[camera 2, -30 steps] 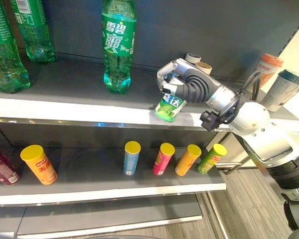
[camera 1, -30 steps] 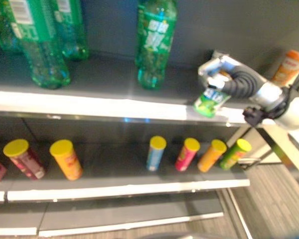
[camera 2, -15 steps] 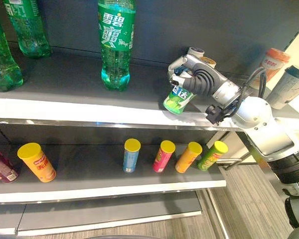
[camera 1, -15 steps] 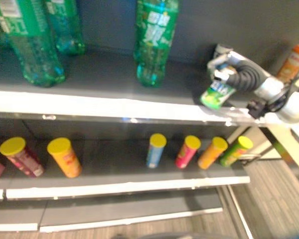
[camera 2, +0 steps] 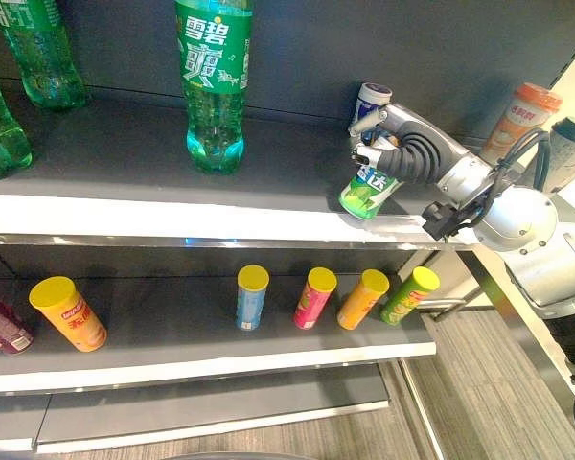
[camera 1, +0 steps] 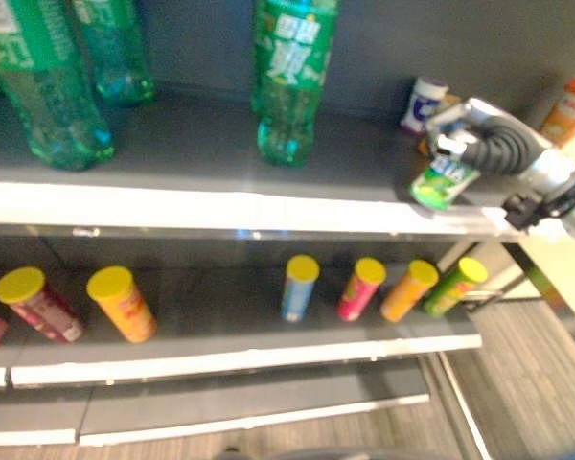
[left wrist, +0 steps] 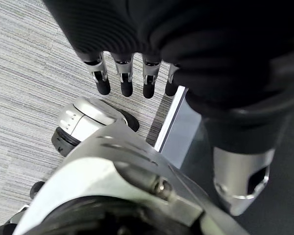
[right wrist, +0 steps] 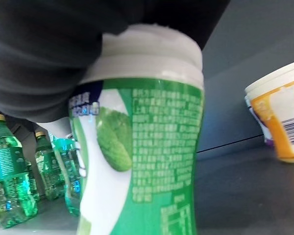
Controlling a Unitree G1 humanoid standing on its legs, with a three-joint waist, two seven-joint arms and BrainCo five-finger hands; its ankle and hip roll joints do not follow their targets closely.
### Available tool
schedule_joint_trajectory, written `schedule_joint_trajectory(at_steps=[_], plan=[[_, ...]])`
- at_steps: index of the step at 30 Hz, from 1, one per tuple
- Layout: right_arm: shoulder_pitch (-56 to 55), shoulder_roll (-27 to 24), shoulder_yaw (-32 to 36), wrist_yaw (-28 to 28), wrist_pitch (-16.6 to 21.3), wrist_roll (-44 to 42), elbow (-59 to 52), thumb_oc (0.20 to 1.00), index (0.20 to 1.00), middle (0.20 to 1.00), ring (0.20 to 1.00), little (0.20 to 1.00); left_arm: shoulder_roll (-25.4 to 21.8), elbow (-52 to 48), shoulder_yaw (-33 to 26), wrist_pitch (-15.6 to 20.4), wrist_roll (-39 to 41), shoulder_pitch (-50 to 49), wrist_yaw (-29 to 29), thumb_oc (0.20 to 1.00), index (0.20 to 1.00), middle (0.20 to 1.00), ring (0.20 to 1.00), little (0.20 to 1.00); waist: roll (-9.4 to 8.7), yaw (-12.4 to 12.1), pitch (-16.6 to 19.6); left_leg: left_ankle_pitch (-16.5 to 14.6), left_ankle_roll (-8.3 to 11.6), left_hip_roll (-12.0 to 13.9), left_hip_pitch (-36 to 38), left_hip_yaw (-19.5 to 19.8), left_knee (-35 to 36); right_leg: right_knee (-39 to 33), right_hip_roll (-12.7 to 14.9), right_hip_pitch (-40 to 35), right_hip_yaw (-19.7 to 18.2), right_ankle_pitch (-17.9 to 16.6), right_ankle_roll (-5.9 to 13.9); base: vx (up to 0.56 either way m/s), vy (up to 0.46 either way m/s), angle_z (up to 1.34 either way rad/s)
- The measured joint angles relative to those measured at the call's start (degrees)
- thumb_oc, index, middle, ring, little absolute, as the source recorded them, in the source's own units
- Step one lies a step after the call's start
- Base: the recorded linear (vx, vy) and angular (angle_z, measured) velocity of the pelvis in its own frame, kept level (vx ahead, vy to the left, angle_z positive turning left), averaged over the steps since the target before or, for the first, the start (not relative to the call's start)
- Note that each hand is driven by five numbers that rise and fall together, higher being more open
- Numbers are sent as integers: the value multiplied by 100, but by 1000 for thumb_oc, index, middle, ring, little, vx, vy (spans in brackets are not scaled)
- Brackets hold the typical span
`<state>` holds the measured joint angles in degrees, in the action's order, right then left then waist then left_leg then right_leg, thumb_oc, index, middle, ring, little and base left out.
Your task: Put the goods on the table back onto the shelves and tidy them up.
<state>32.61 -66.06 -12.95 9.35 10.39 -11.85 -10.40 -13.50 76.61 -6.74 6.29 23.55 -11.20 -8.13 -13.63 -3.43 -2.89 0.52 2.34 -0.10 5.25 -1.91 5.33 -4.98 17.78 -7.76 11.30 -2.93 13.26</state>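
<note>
1. Right eye view shows the right hand (camera 2: 391, 146) reaching over the top shelf (camera 2: 125, 216), its fingers curled round a small green-and-white container (camera 2: 367, 192) with a white lid, which it grips from the side.

2. That container is held about upright, its base at or just above the shelf's front edge; I cannot tell if it already touches.

3. Just behind the hand stand a small white-and-blue tub (camera 2: 372, 100) and, seen in the right wrist view, an orange-and-white tub (right wrist: 279, 115). Further out past the wrist side stands an orange-lidded cup (camera 2: 520, 120). On the fingers' far side a green soda bottle (camera 2: 211, 81) stands well apart.

4. To do this step well, I judge the hand should keep the container upright before letting go, since released tilted this near the edge it could topple off the front.

5. It should also carry it a little deeper, towards the tubs behind, stopping short of knocking them, so the row reads tidy.

6. Fingers should loosen only once the base sits flat, then draw straight back clear of the container.

7. Left wrist view shows the left hand (left wrist: 132, 78) hanging idle with its fingers straight over the carpeted floor (left wrist: 29, 73), holding nothing.
</note>
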Motion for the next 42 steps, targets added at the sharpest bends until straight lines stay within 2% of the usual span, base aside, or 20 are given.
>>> schedule_joint_trajectory(at_steps=[14,21,33,38,42], plan=[[-34,28,11,-41,-17,262,490,200,200,200,200,200,-13,-9,5,1,-7,5,-4,1000,1000,1000,1000,1000,-28,-32,-14,2,1,-3,-2,27,0,0,1,-15,36,0,0,0,0,0],[12,179,-12,-177,-24,788,868,200,200,200,200,200,-36,-21,11,5,-9,36,-1,1000,1000,1000,1000,1000,-75,-101,-37,5,2,-2,-5,76,-30,0,-6,-33,60,2,-5,0,0,0],[25,270,-6,-237,-99,852,781,200,200,200,200,200,-75,-70,8,8,-3,46,0,1000,1000,1000,1000,1000,-166,-106,-88,7,9,6,-15,150,-30,0,-14,-89,170,28,-49,3,-5,3],[5,214,19,-108,-65,843,569,200,200,200,200,200,-74,-71,2,11,-3,46,-2,1000,1000,1000,1000,1000,-169,-87,-86,6,10,8,-10,149,-30,0,-14,-90,172,28,-49,0,0,0],[-95,-143,41,39,39,841,397,200,200,200,200,200,-72,-73,-3,12,-5,48,-12,1000,1000,1000,1000,1000,-168,-89,-87,6,10,6,-10,150,-30,1,-13,-97,179,27,-50,0,0,0]])
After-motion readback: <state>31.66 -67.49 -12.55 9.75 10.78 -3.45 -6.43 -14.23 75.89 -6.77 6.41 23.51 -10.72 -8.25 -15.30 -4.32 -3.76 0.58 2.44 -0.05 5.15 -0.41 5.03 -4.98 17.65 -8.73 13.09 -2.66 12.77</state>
